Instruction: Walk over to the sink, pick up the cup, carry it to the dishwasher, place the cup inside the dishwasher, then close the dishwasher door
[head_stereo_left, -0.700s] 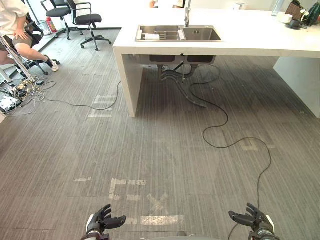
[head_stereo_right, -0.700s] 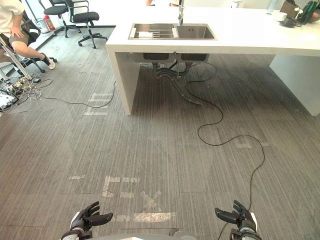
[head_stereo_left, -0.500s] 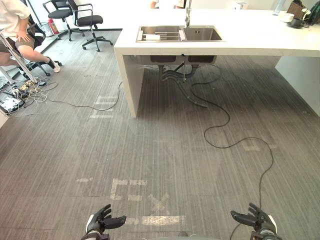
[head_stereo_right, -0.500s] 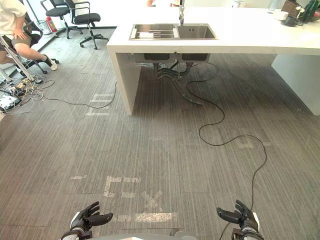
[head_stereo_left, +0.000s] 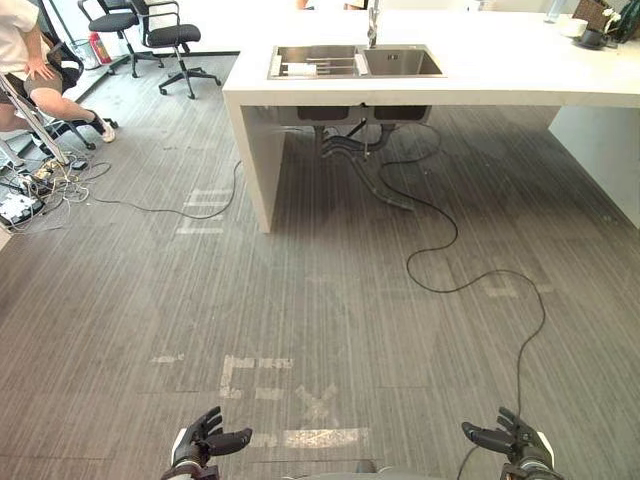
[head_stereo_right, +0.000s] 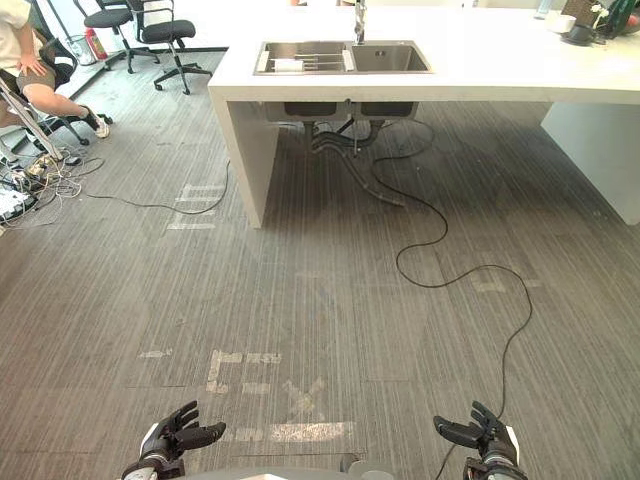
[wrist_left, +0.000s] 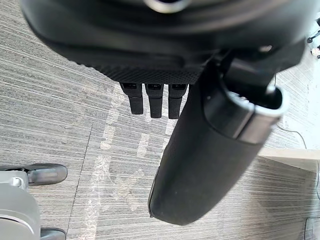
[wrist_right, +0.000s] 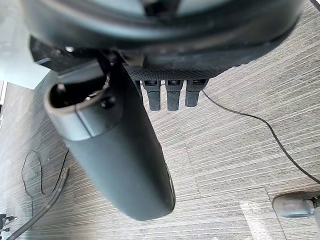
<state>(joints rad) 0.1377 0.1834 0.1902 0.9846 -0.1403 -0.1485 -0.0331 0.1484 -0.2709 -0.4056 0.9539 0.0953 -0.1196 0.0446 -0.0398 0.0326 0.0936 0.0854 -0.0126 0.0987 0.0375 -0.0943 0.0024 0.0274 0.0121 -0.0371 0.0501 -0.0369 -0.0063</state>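
The steel double sink (head_stereo_left: 357, 62) sits in a white counter (head_stereo_left: 480, 85) far ahead, with a faucet (head_stereo_left: 372, 18) behind it. A small white object (head_stereo_left: 300, 70) lies on the rack in the sink's left basin; I cannot tell whether it is the cup. My left hand (head_stereo_left: 205, 445) and right hand (head_stereo_left: 512, 443) hang low at the picture's bottom edge, over the grey floor, well short of the counter. Both are open with relaxed fingers and hold nothing. The left wrist view shows the left hand (wrist_left: 210, 150) over bare floor, and the right wrist view shows the right hand (wrist_right: 120, 150) likewise.
A person (head_stereo_left: 25, 55) sits at the far left beside a tangle of cables (head_stereo_left: 30, 185). Two black office chairs (head_stereo_left: 165, 40) stand behind the counter's left end. White dishes (head_stereo_left: 575, 28) rest on the counter's far right. Pipes (head_stereo_left: 350, 150) hang under the sink.
The whole picture has shifted slightly, so the camera has moved; the counter sits a little higher in view. Both hands keep the same open pose.
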